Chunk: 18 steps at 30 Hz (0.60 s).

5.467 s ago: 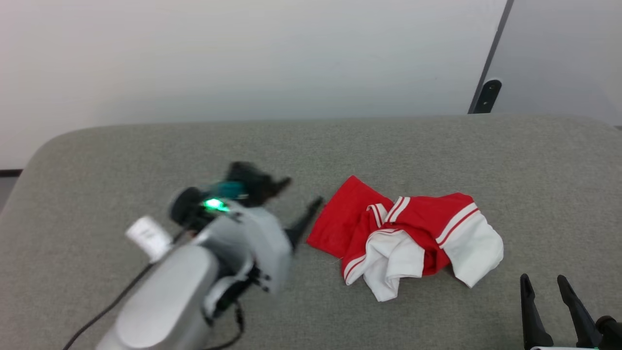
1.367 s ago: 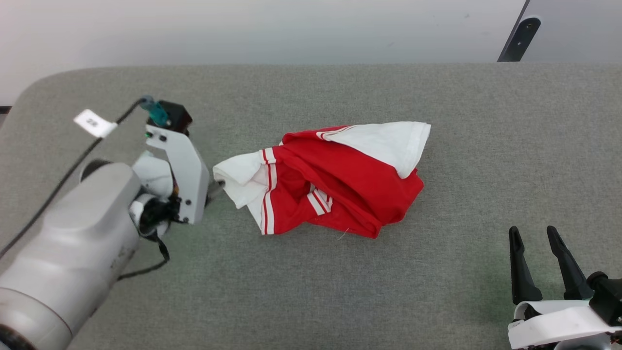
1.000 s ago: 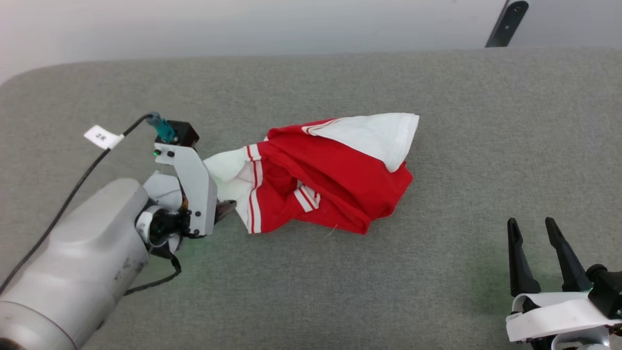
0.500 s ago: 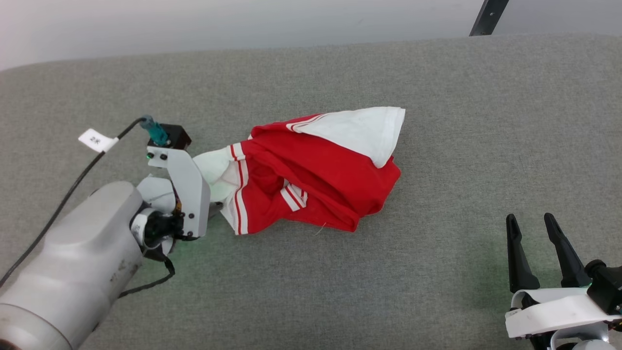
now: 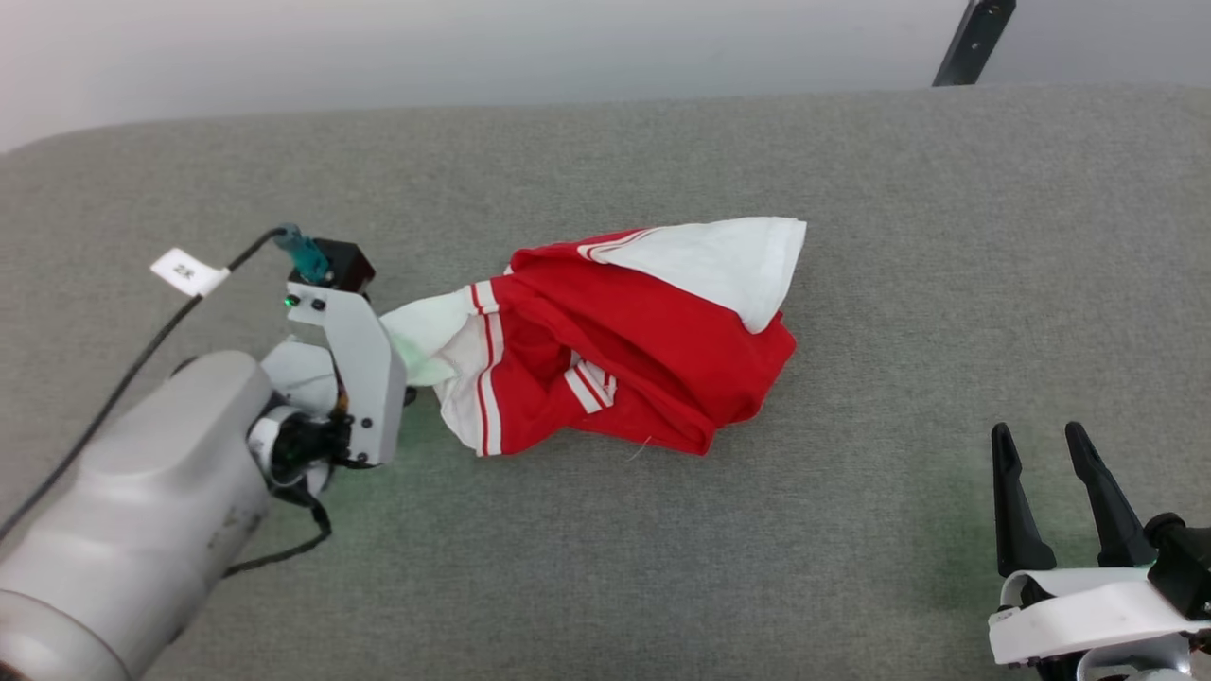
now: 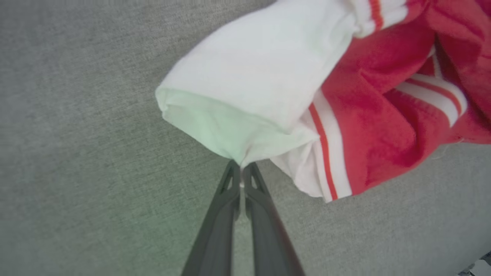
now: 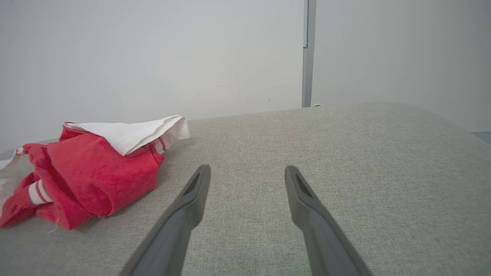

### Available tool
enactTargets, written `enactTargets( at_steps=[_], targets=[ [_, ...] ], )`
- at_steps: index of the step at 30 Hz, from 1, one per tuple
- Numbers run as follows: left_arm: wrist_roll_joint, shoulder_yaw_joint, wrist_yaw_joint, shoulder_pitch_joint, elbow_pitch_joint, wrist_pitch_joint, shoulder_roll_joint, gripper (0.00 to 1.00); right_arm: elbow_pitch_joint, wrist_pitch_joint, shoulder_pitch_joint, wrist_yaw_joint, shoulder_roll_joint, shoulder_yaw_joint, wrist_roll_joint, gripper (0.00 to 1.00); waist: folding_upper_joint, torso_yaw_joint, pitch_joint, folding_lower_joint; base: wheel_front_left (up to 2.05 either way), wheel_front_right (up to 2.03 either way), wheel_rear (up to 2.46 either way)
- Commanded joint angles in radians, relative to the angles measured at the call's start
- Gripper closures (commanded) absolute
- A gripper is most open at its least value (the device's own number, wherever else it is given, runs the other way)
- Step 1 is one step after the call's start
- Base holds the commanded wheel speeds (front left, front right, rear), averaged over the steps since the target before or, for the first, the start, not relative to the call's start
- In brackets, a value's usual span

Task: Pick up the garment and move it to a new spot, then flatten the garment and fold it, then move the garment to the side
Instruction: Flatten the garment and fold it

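Light: bright, even, diffuse. Shadows: soft and narrow, under the near edge of the garment (image 5: pixel 653 378); a faint darker patch on the grey surface (image 5: pixel 851 567) beside the right gripper (image 5: pixel 1036 430). Colour cast: green tint on the surface and on the white sleeve (image 6: pixel 230 126) at the left gripper (image 6: pixel 241 167); a small green light (image 5: pixel 287 302) glows on that wrist. Wall (image 5: pixel 473 47): pale, evenly washed. Focus: head view sharp; left wrist view soft throughout; both wrist views blur the fingers toward the bottom edge.
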Motion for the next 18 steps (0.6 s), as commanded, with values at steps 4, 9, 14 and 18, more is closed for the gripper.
enactTargets(
  at_steps=[4, 9, 14, 18],
  targets=[
    [0.024, -0.008, -0.008, -0.011, -0.024, -0.011, 0.042, 1.0, -0.002, -0.005, 0.016, -0.001, 0.003, -0.003, -0.01, 0.0, 0.0, 0.021, -0.015, -0.0001, 0.0, 0.0, 0.0],
    [0.036, -0.019, -0.008, 0.008, -0.075, -0.001, 0.099, 1.0, -0.005, -0.005, 0.024, -0.001, 0.005, -0.002, -0.008, 0.0, 0.0, 0.036, -0.024, -0.0001, 0.0, 0.0, 0.0],
    [0.026, -0.025, 0.027, 0.042, -0.12, 0.019, 0.135, 1.0, -0.007, -0.005, 0.017, -0.001, 0.005, 0.0, -0.008, 0.0, 0.0, 0.042, -0.018, -0.0001, 0.0, 0.0, 0.0],
    [0.029, -0.03, 0.052, 0.063, -0.144, 0.024, 0.156, 1.0, -0.01, -0.005, 0.009, -0.001, -0.003, 0.003, -0.003, 0.0, 0.0, 0.037, -0.009, -0.0001, 0.0, 0.0, 0.0]
  ],
)
